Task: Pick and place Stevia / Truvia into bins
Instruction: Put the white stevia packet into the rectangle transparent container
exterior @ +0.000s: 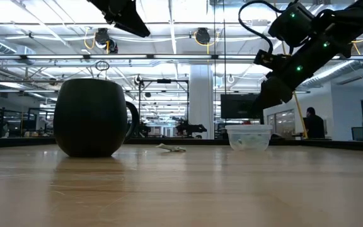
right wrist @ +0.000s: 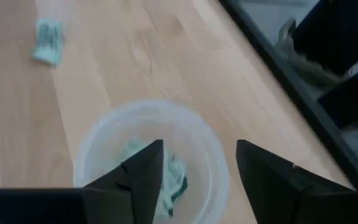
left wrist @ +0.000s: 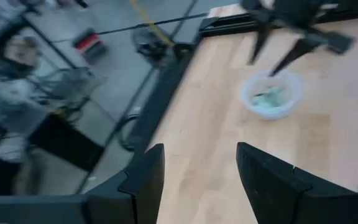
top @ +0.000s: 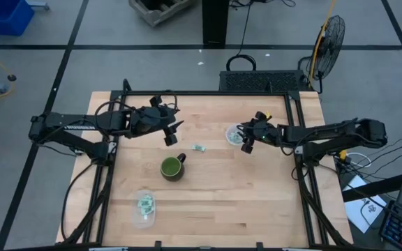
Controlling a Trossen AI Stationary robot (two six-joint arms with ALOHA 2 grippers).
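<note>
One pale green sachet (top: 199,148) lies flat on the wood between the mug and the far tub, and it also shows in the low view (exterior: 171,148) and the right wrist view (right wrist: 47,40). A clear tub (top: 232,133) stands right of centre with sachets (right wrist: 166,171) inside. A second clear tub (top: 144,206) with sachets stands near the front left. My right gripper (top: 246,144) hovers open just above the far tub (right wrist: 98,155). My left gripper (top: 169,135) is open and raised over the table's far left part, touching nothing.
A dark green mug (top: 172,168) with a handle stands at the table's middle, near the loose sachet, and looms large in the low view (exterior: 92,118). A black frame (top: 295,132) edges the table. Bare wood lies toward the near right.
</note>
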